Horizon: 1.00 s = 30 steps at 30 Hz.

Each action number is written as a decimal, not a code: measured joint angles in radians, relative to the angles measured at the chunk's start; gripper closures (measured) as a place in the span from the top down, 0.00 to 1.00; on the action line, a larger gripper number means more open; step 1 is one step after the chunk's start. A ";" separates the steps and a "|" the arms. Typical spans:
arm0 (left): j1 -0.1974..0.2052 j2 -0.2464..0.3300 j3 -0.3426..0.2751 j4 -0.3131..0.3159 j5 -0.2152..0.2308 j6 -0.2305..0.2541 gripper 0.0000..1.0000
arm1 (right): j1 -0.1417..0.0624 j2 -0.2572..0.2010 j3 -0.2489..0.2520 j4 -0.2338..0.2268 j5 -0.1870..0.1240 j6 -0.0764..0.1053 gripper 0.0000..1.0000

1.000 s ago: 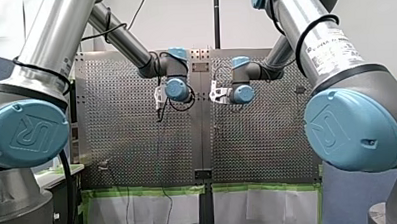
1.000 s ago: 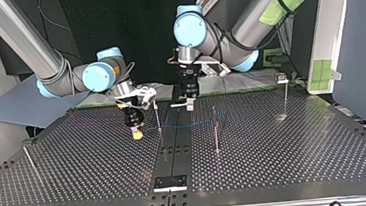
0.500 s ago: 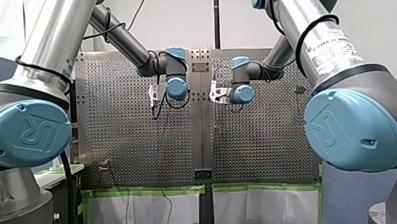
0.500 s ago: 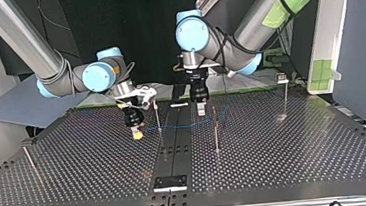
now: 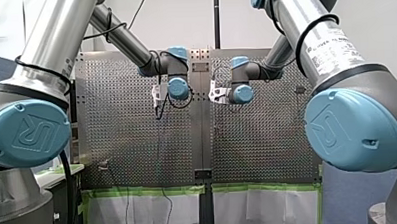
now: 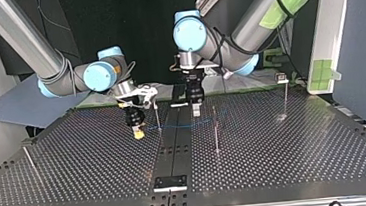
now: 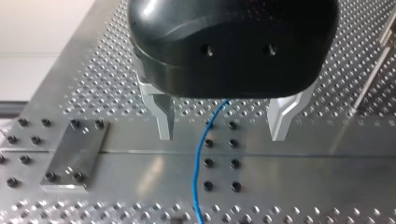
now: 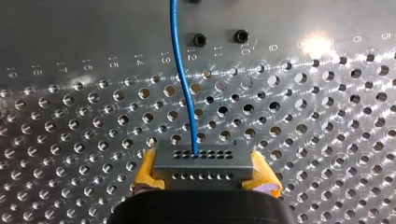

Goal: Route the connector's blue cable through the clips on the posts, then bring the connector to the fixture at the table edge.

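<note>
Perforated metal counter (image 6: 296, 163). The right gripper (image 8: 204, 171) is clenched on the connector (image 8: 203, 158), just beside the counter's centre strip (image 6: 174, 144), toward the arms' edge. The blue cable (image 7: 200, 163) looks light and limp. The left gripper (image 7: 223, 122), released, straddles it. It is probably best pinched close to the connector.

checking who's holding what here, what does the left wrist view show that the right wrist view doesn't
Only the left wrist view: my left end effector, its metal fingers apart and gripping nothing, plus a bolted plate beside it. Only the right wrist view: my right end effector, its yellow pads shut on the connector, where the blue cable plugs in. Both: that cable running over the perforated table.
</note>
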 joint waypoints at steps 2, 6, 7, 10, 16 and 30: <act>0.004 -0.016 0.016 -0.011 -0.016 -0.004 1.00 | 0.000 0.000 0.000 0.002 0.000 0.000 0.00; 0.008 -0.035 0.050 -0.019 -0.050 -0.001 1.00 | 0.000 0.000 0.000 0.006 0.000 0.000 0.00; 0.008 -0.036 0.058 -0.019 -0.059 0.001 1.00 | 0.000 0.000 0.000 0.007 0.000 -0.001 0.00; 0.010 -0.039 0.073 -0.018 -0.076 0.003 1.00 | 0.000 0.001 0.000 0.008 0.000 -0.002 0.00; 0.011 -0.040 0.079 -0.007 -0.067 0.000 1.00 | 0.000 0.000 0.000 0.007 0.000 -0.004 0.00; 0.013 -0.097 0.129 -0.015 -0.072 -0.009 1.00 | 0.002 0.000 0.000 0.009 0.000 -0.006 0.00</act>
